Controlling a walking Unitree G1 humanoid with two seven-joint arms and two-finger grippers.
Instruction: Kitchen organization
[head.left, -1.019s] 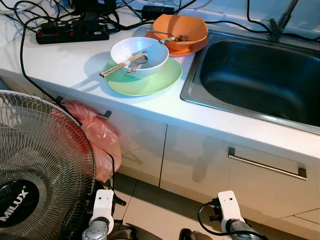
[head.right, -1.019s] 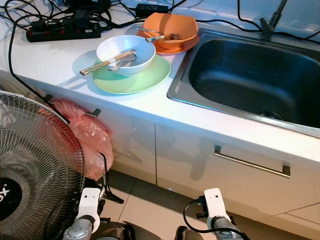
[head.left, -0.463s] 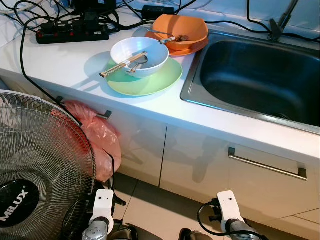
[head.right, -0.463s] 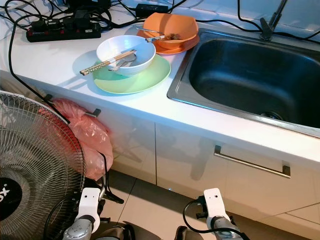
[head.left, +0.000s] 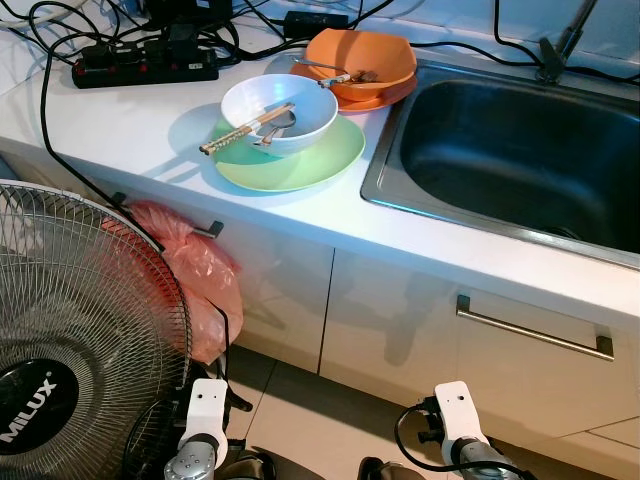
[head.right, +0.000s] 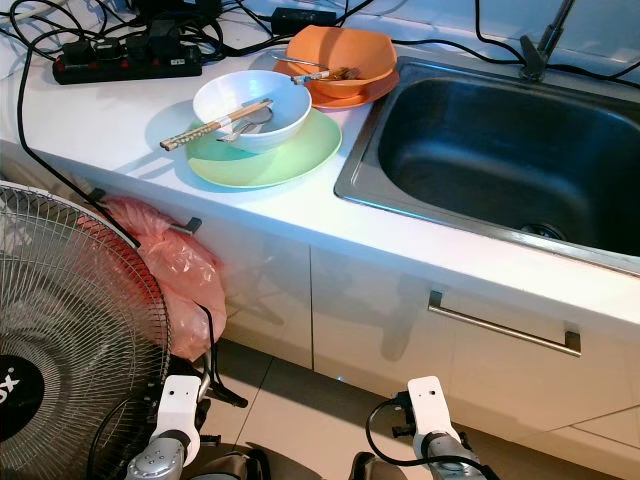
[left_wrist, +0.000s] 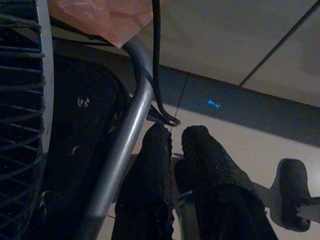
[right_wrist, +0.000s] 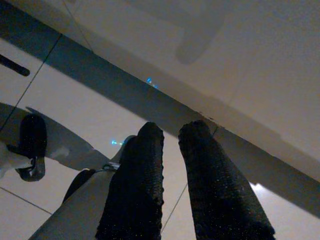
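- The sink (head.left: 520, 160) is grey metal, dull and smooth.
- The counter (head.left: 130, 130) is white, smooth and a bit shiny.
- The white bowl (head.left: 279, 112), green plate (head.left: 300, 165) and orange bowl (head.left: 370, 55) are smooth and glossy.
- The chopsticks (head.left: 245, 130) look like wood.
- The cupboard doors (head.left: 390, 320) are glossy white, with a metal handle (head.left: 530, 330).
- The fan (head.left: 80, 320) has a thin metal wire cage.
- The bag (head.left: 195, 270) is thin, crinkly pink plastic.
- The left gripper (left_wrist: 172, 137) and right gripper (right_wrist: 171, 132) have rough, bumpy, matt black fingers.

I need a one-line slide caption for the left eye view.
White bowl with chopsticks on green plate, beside sink.
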